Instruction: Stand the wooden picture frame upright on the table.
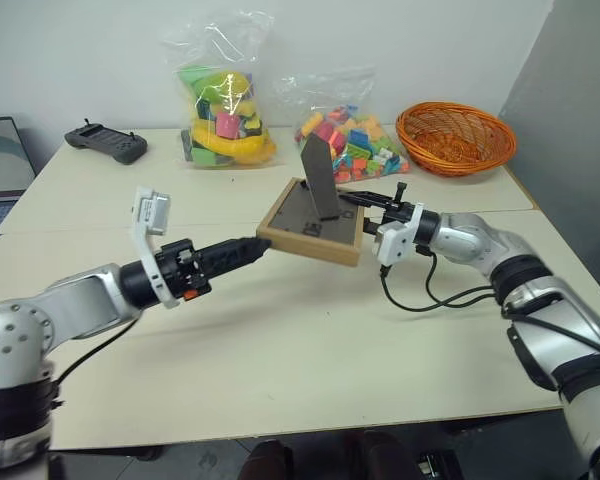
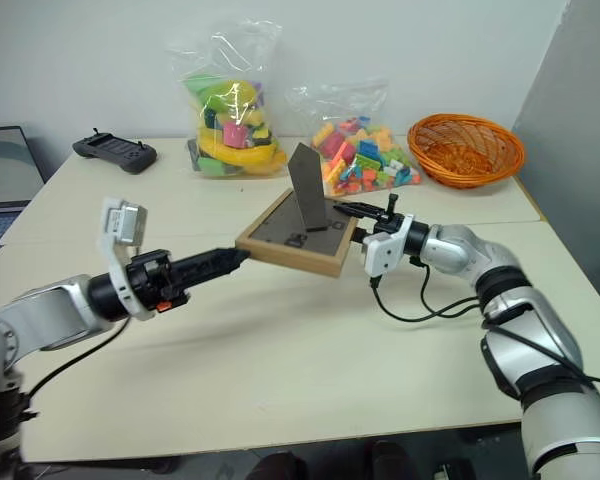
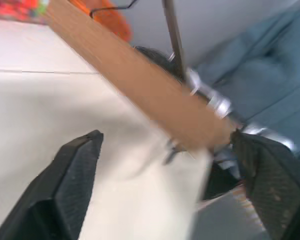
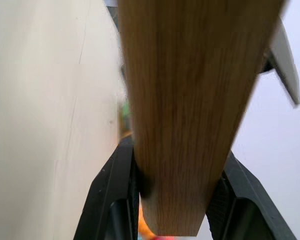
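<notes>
The wooden picture frame (image 1: 302, 228) is held off the table (image 1: 280, 350) near its middle. It is tilted, with its dark back facing up and its easel stand (image 1: 319, 176) swung up. My right gripper (image 1: 361, 199) is shut on the frame's right edge. In the right wrist view, its fingers (image 4: 110, 200) clamp both sides of the light-wood rail (image 4: 190, 100). My left gripper (image 1: 256, 244) is open just beside the frame's left corner. Its fingers (image 3: 72, 182) are spread wide, with the wood edge (image 3: 140, 80) beyond them.
Two clear bags of colourful toys (image 1: 220, 110) (image 1: 352, 135) and an orange basket (image 1: 455, 137) stand at the back of the table. A black controller (image 1: 106, 141) lies at the back left, and a laptop (image 1: 0, 160) sits at the left edge. A black cable (image 1: 430, 298) trails from my right wrist.
</notes>
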Motion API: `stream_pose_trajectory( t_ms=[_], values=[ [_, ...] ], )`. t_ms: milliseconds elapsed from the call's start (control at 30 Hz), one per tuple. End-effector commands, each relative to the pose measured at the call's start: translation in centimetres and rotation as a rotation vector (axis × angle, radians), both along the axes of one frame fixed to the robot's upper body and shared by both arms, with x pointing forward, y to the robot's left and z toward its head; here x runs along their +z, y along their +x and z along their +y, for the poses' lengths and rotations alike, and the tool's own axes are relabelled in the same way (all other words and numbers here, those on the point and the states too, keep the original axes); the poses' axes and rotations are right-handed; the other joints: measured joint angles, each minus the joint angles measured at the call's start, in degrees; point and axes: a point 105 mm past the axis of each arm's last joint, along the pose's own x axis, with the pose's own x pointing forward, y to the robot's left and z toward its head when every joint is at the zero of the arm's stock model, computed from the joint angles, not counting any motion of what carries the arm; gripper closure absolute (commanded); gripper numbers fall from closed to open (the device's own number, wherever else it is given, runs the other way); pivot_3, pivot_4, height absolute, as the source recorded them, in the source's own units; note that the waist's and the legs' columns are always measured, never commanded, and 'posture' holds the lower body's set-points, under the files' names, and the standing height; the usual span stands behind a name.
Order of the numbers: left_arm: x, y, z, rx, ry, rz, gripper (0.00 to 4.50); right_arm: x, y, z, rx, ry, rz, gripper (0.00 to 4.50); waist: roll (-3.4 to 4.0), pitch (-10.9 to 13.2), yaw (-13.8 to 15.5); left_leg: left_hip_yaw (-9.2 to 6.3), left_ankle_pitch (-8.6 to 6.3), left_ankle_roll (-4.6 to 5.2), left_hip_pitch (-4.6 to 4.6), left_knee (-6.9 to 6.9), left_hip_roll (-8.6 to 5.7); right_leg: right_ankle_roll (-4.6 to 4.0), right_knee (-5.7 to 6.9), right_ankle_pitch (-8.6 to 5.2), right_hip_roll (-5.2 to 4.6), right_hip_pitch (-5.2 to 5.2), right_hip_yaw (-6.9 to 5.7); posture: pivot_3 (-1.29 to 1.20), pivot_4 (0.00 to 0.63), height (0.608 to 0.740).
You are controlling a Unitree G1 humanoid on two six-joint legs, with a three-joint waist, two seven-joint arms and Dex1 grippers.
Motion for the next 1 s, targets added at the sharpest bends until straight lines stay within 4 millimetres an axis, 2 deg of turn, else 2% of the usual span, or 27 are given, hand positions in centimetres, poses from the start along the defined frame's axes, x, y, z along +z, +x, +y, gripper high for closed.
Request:
stream_pose_trajectory(
  t_ms=[33,100,133,233,300,367,533,733,1000],
  values=[
    [-0.2,-0.8,0.6,0.087,0.222,-0.154,0.08,0.9,0.2,0.4,0.075,0.134,0.443,3.20,0.04,0.04,0.27,-0.03,-0.01,0.02,-0.01,0.00,0.03,0.00,0.01,0.00,-0.01,0.00,-0.06,0.00,0.150,0.740],
    [-1.1,0.1,1.2,0.217,0.363,-0.266,0.08,-0.4,0.1,1.5,0.136,0.180,0.768,3.20,0.15,0.12,1.01,-0.10,-0.13,0.22,-0.03,-0.03,0.01,-0.01,0.08,0.01,-0.03,-0.03,-0.13,0.00,0.150,0.740],
    [-1.1,0.4,1.4,0.256,0.395,-0.311,0.08,-0.6,-0.1,1.8,0.160,0.194,0.859,3.20,0.16,0.12,1.04,-0.20,-0.20,0.34,0.01,-0.05,-0.03,-0.03,0.10,0.01,-0.03,-0.02,-0.23,0.00,0.150,0.740],
    [-1.7,1.0,2.5,0.361,0.475,-0.391,0.08,-1.2,-0.3,2.8,0.194,0.230,1.054,3.20,0.19,0.13,1.23,-0.21,-0.21,0.35,0.06,-0.09,-0.06,-0.05,0.13,0.02,-0.04,-0.01,-0.20,0.00,0.150,0.740],
    [-2.3,0.8,2.3,0.367,0.487,-0.405,0.08,-1.2,-0.4,3.4,0.226,0.278,1.195,3.20,0.22,0.15,1.17,-0.18,-0.20,0.34,0.03,-0.10,-0.06,-0.06,0.12,0.02,-0.04,-0.05,-0.18,0.00,0.150,0.740],
    [-2.7,0.5,2.0,0.355,0.482,-0.413,0.08,-1.3,-0.5,3.9,0.238,0.293,1.259,3.20,0.22,0.15,1.23,-0.15,-0.20,0.34,-0.06,-0.11,-0.06,-0.06,0.12,0.02,-0.04,-0.15,-0.16,0.00,0.150,0.740],
    [-3.8,0.4,0.6,0.327,0.441,-0.407,0.08,-3.8,-0.9,4.8,0.213,0.259,1.315,3.20,0.21,0.15,1.28,-0.15,-0.21,0.35,-0.16,-0.10,-0.07,-0.06,0.12,0.02,-0.04,-0.24,-0.17,0.00,0.150,0.740],
    [-3.9,0.7,0.7,0.331,0.428,-0.405,0.08,-6.7,-0.9,4.9,0.144,0.251,1.328,3.20,0.20,0.14,1.29,-0.15,-0.21,0.36,-0.18,-0.09,-0.07,-0.06,0.14,0.02,-0.04,-0.24,-0.18,0.00,0.150,0.740],
    [-4.4,1.1,0.7,0.308,0.436,-0.396,0.08,-7.9,-1.3,4.6,0.135,0.269,1.379,3.20,0.20,0.14,0.81,-0.15,-0.21,0.35,-0.16,-0.09,-0.06,-0.05,0.16,0.02,-0.03,-0.24,-0.20,0.00,0.150,0.740]
  ],
)
